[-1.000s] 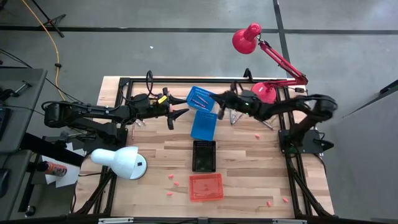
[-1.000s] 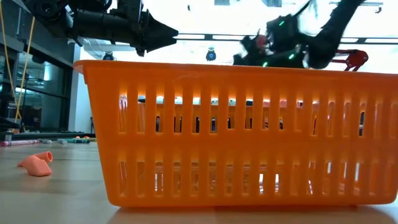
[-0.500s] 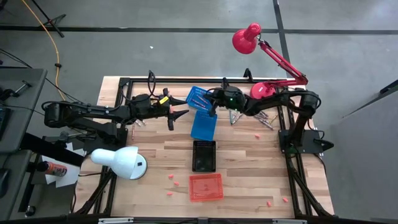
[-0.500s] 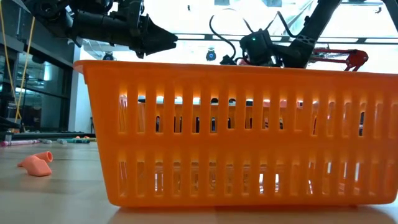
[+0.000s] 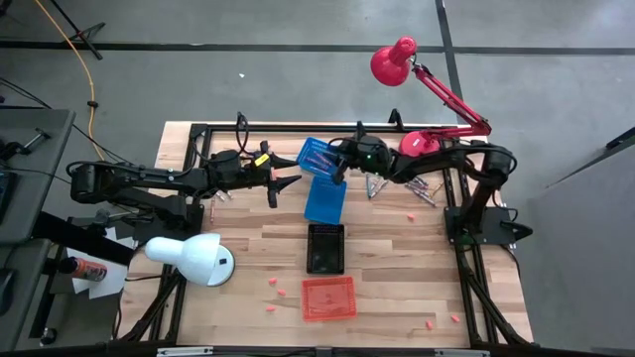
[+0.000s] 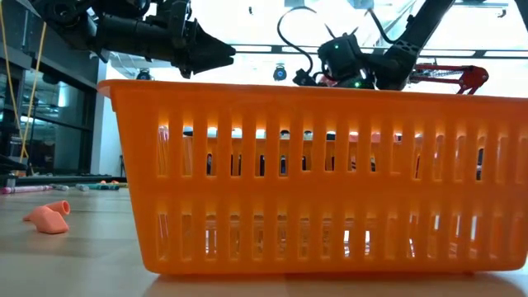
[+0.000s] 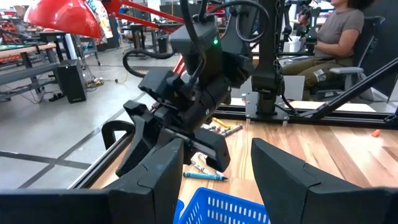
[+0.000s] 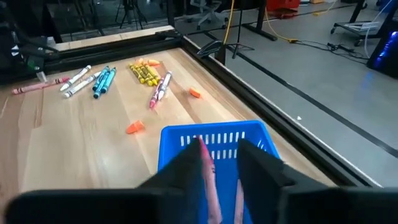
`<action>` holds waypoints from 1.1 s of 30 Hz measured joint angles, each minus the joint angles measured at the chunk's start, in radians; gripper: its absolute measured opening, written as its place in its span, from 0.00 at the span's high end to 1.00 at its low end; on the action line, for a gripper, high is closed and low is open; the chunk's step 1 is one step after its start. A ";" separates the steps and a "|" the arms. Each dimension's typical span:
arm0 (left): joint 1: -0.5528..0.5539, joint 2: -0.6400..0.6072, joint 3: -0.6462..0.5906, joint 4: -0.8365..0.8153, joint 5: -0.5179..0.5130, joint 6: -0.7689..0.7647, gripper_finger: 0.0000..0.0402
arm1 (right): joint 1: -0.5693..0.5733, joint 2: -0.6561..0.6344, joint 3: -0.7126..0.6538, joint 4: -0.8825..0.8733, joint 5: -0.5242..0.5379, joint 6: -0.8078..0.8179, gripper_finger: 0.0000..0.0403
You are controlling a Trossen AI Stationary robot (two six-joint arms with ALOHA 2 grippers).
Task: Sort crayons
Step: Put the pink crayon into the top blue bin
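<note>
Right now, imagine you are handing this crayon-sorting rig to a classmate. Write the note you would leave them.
Left pincer: open, empty, hovering beside the far blue basket.
Right pincer: open over that basket. Pink crayons show between its fingers; I cannot tell whether they have dropped in.
Left to do: loose crayons (blue, yellow, pink, white) lie on the table beyond the basket.
Second blue basket, black basket, orange basket: contents not visible.

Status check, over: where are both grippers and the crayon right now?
Right gripper over blue basket, pink crayon between its fingers. Left gripper open, waiting beside the basket. Nothing in the way.
</note>
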 joint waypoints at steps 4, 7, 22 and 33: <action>0.000 0.000 0.000 0.000 0.000 0.000 0.55 | 0.000 -0.039 0.000 -0.028 -0.020 -0.008 0.58; 0.000 0.000 0.000 -0.001 0.000 0.000 0.55 | 0.000 -0.094 -0.003 -0.105 -0.121 -0.049 0.52; 0.000 0.000 -0.001 -0.045 0.000 -0.054 0.55 | 0.199 -0.213 -0.005 -0.377 -0.207 -0.168 0.51; 0.032 0.000 0.117 -0.277 -0.083 -0.011 0.55 | 0.262 -0.313 -0.005 -0.570 -0.001 -0.218 0.51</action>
